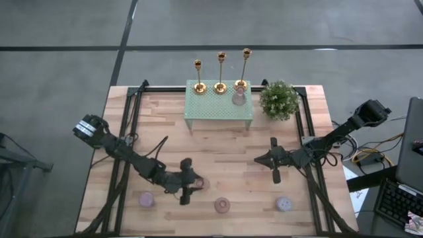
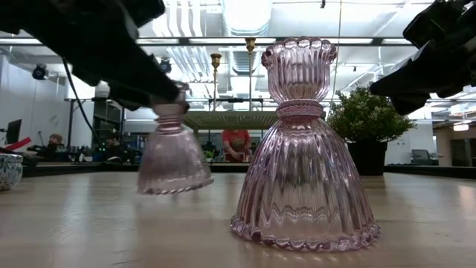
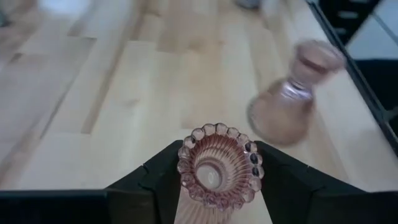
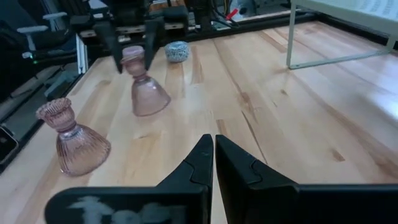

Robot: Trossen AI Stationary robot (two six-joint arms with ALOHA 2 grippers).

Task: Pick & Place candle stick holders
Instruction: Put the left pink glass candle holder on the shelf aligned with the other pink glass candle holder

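Our left gripper [image 3: 217,177] is clenched on the neck of a pink glass holder [image 3: 219,163], its dark fingers [image 3: 155,177] on either side just under the scalloped rim. In the low view that holder [image 2: 172,152] hangs tilted and clear of the bench [image 1: 218,149], so we judge it is being carried rather than resting. Gripping the narrow neck makes sense: the flared skirt below is too wide for the fingers and would slip.

A second pink holder [image 2: 301,149] stands upright on the bench near its front edge, and two more shapes [image 1: 284,204] sit in the same front row, though from above we can only guess they are the same kind.

Three gold candlesticks [image 1: 220,66] stand in a line along the back of a green mesh stand [image 1: 218,106] at the far side of the bench, beside a small potted plant [image 1: 279,99]. A pale glass piece [image 1: 238,98] is already on that stand, so we take it to be the drop place.

Our right gripper [image 4: 214,155] waits over mid-bench, fingers pressed together and holding nothing, well apart from the carried holder.
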